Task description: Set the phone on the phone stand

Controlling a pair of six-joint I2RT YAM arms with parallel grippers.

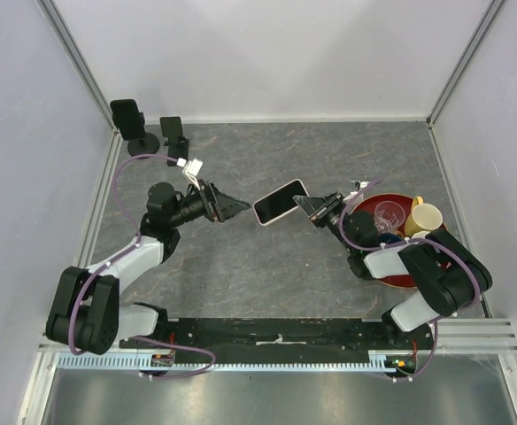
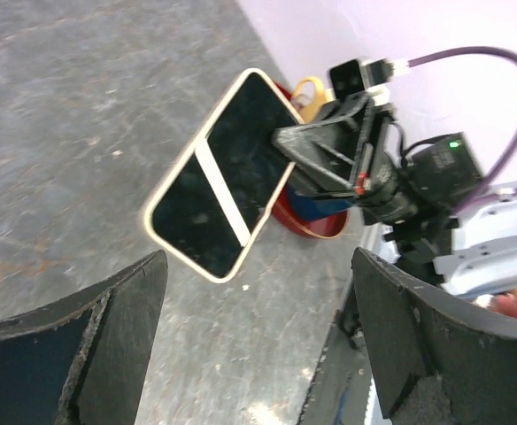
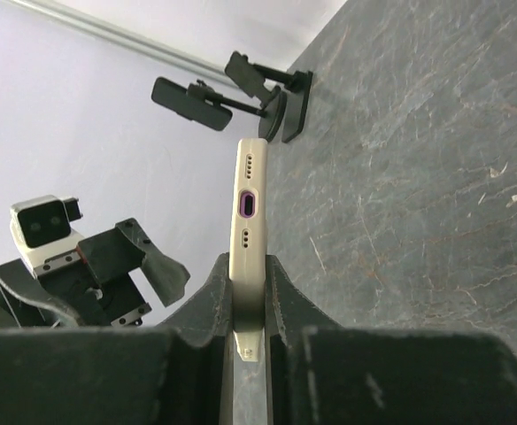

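**Inspection: phone point(image 1: 280, 202) held above the counter point(image 1: 267, 274)**

The right hand point(image 1: 307, 205) is clenched on one end of the phone, which hangs tilted. The left hand point(image 1: 234, 209), spread wide and empty, faces the phone from nearby. Two phone stands point(image 1: 133, 124) sit well apart from the phone.

— How is the light?
— Bright, even, from overhead; the grey marbled bench point(image 1: 329, 257) shows only faint, soft shadows.
— Glare or blur?
— A pale reflected streak crosses the dark screen of the cream-cased phone point(image 2: 223, 173). In the wrist views the near black tool fingers point(image 2: 90, 354) are out of focus; the top view is sharp.
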